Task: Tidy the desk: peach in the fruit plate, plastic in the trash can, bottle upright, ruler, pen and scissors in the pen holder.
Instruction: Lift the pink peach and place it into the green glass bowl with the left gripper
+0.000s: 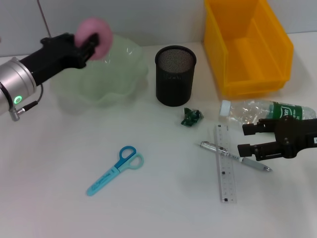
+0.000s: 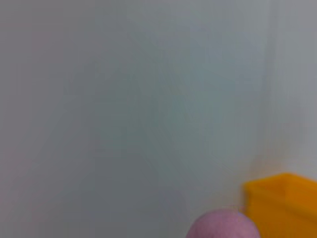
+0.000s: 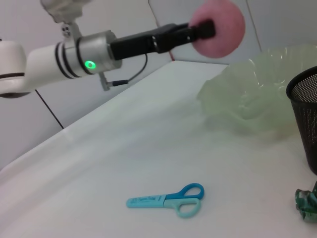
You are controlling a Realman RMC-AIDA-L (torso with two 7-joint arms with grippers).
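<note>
My left gripper (image 1: pixel 93 40) is shut on the pink peach (image 1: pixel 97 37) and holds it in the air above the pale green fruit plate (image 1: pixel 110 82); both also show in the right wrist view, peach (image 3: pixel 220 29) over plate (image 3: pixel 252 94). My right gripper (image 1: pixel 247 140) is open, low over the table beside the lying clear bottle (image 1: pixel 265 111), the pen (image 1: pixel 237 157) and the clear ruler (image 1: pixel 225 166). The blue scissors (image 1: pixel 115 169) lie flat at front centre. The crumpled green plastic (image 1: pixel 191 117) lies before the black mesh pen holder (image 1: pixel 175 75).
The yellow bin (image 1: pixel 246 47) stands at the back right, behind the bottle. A wall runs along the table's far edge. The peach's top (image 2: pixel 224 224) and the bin's corner (image 2: pixel 282 203) show in the left wrist view.
</note>
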